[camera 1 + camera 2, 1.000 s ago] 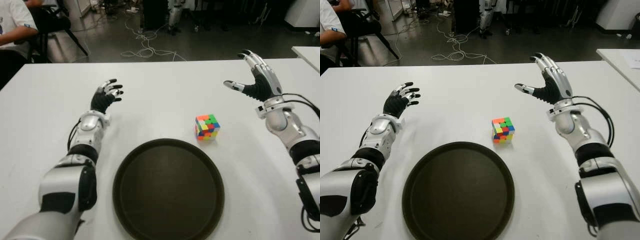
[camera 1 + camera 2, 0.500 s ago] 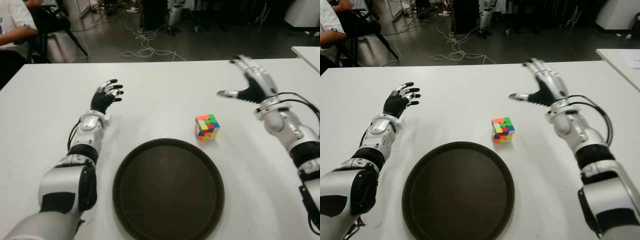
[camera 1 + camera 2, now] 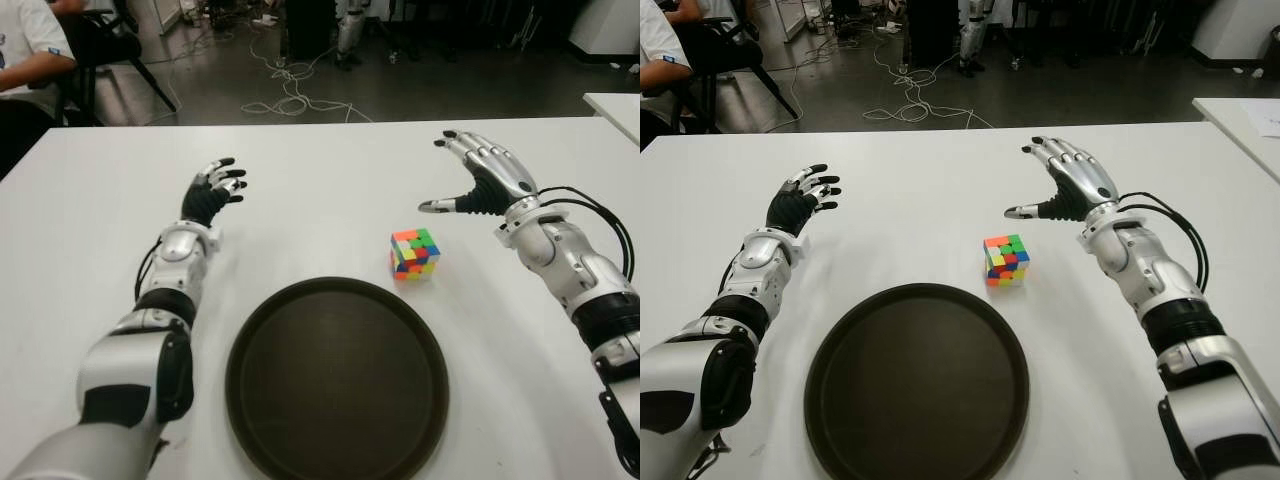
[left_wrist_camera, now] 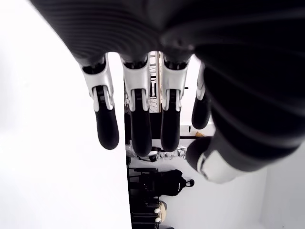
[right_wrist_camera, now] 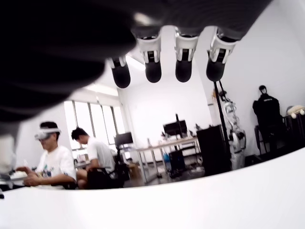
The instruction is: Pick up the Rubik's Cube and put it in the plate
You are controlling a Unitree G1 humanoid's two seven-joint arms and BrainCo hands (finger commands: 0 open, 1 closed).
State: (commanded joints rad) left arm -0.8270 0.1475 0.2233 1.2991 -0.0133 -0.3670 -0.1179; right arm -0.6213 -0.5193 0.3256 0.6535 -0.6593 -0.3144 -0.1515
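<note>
I see the white desk (image 3: 330,190) carrying the dark plate (image 3: 336,375) by its near edge. The Rubik's Cube (image 3: 414,254) sits just beyond the plate's rim. My right hand (image 3: 485,180), fingers spread and empty, seems raised beyond the cube; left hand (image 3: 211,194) idle, open, toward the left edge.

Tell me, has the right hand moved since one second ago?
Yes. The right hand, fingers spread and empty, has tipped palm-down and come left toward the Rubik's Cube, which has stayed on the table beside the plate.
</note>
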